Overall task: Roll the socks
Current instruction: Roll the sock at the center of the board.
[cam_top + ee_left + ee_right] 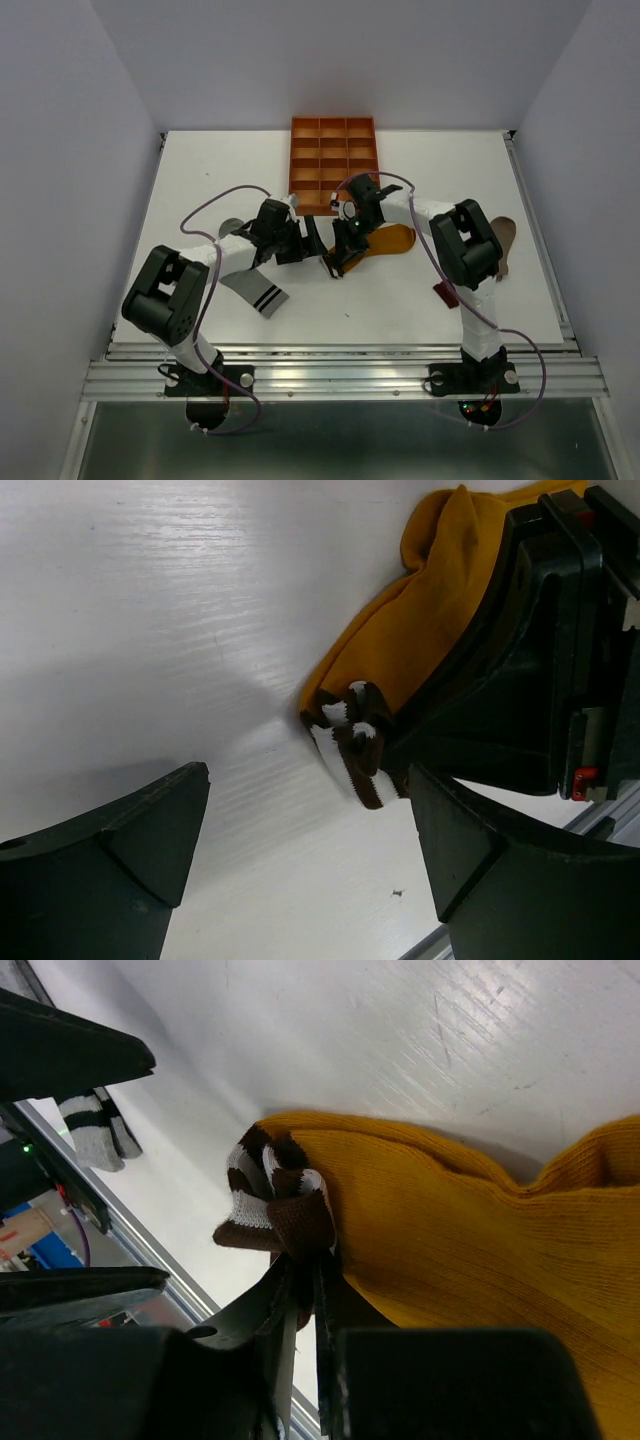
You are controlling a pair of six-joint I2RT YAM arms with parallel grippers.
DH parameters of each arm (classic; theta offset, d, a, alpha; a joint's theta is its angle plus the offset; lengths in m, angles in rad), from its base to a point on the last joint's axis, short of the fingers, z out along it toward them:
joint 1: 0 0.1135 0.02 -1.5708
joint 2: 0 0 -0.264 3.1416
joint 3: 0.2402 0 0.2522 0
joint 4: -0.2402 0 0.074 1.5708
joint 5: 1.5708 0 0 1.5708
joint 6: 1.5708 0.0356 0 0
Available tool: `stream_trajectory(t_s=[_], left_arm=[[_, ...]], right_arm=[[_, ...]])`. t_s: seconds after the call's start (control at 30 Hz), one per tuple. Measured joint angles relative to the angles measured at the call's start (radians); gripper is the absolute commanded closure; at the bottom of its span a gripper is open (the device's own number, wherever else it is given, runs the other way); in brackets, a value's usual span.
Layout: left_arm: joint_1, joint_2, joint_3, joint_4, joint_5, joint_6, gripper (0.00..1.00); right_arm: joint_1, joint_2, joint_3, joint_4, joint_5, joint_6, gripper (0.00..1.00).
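Mustard sock [450,1230] near the orange tray [296,150] has its cuff [270,1195] clamped by the right gripper [305,1270], seemingly for rolling, left gripper [305,780] hovering, jaws apart.

Soft overhead light is making the white desk [200,170] bright, with faint shadows pooling on it. In the left wrist view, glare is streaking the desk's grain and the left pincer's fingers [110,860] are looming dark and blurred. The right wrist view is rendering the mustard sock [450,1240] sharply, its foreground blacking out.
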State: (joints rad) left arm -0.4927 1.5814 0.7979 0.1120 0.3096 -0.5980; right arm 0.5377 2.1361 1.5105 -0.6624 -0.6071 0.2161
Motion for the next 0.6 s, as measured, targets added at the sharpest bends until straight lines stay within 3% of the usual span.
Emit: stream_trajectory(t_s=[0.33, 0.43, 0.5, 0.6], left_arm=[[-0.026, 0.103, 0.042, 0.056, 0.017, 0.013, 0.23], [-0.031, 0.127, 0.053, 0.080, 0.025, 0.011, 0.33], [-0.033, 0.140, 0.058, 0.094, 0.031, 0.008, 0.35], [-0.037, 0.156, 0.061, 0.111, 0.034, 0.007, 0.50]], right_arm=[[-0.009, 0.012, 0.007, -0.007, -0.019, -0.002, 0.93], [-0.009, 0.012, 0.007, -0.007, -0.020, -0.005, 0.93], [-0.009, 0.013, 0.007, -0.007, -0.021, -0.006, 0.93], [-0.012, 0.014, 0.007, -0.007, -0.023, -0.007, 0.93]])
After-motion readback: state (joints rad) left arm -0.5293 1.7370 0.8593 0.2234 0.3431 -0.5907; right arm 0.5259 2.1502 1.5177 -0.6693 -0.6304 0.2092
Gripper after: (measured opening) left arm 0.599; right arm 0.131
